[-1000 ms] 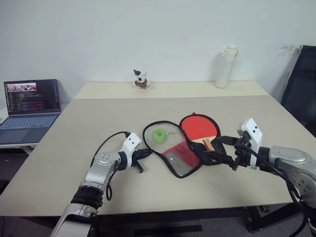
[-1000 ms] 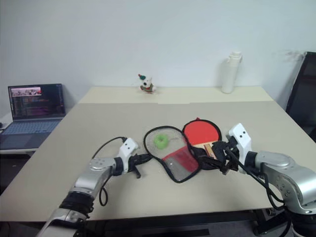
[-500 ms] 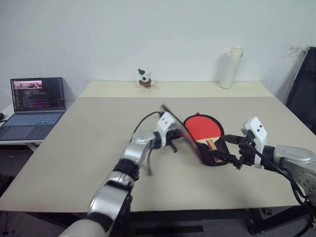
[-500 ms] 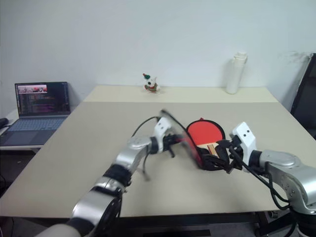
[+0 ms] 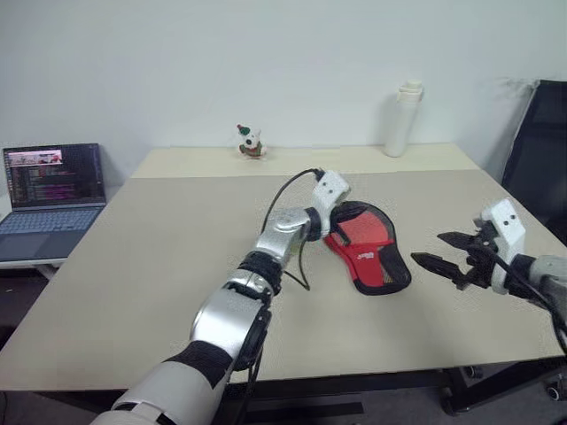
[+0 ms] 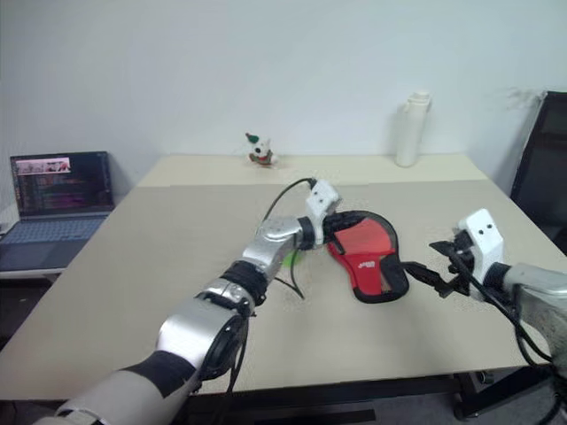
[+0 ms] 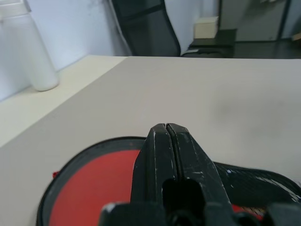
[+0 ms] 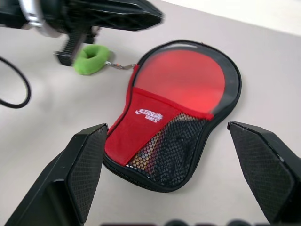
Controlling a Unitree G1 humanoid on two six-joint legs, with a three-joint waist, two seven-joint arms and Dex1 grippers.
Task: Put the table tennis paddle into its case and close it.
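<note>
The case (image 5: 368, 248) lies folded shut in the middle of the table (image 5: 177, 230), red side with the black mesh panel and white lettering facing up. The table tennis paddle is visible through the clear window of that cover. My left gripper (image 5: 339, 228) hovers at the case's round end, shut, with nothing visible between its fingers (image 7: 164, 141). A green loop (image 8: 91, 59) on a short chain lies on the table beside the case's left edge. My right gripper (image 5: 432, 250) is open a short way to the right of the narrow end, apart from the case.
A white bottle (image 5: 400, 119) and a small toy figure (image 5: 248, 142) stand at the far edge of the table. An open laptop (image 5: 53, 190) sits on a side surface to the left. A black chair (image 5: 536, 150) stands at the right.
My left gripper swung the case's open flap up and over to the right, covering the paddle. My right gripper drew back to the right, away from the case's narrow end.
</note>
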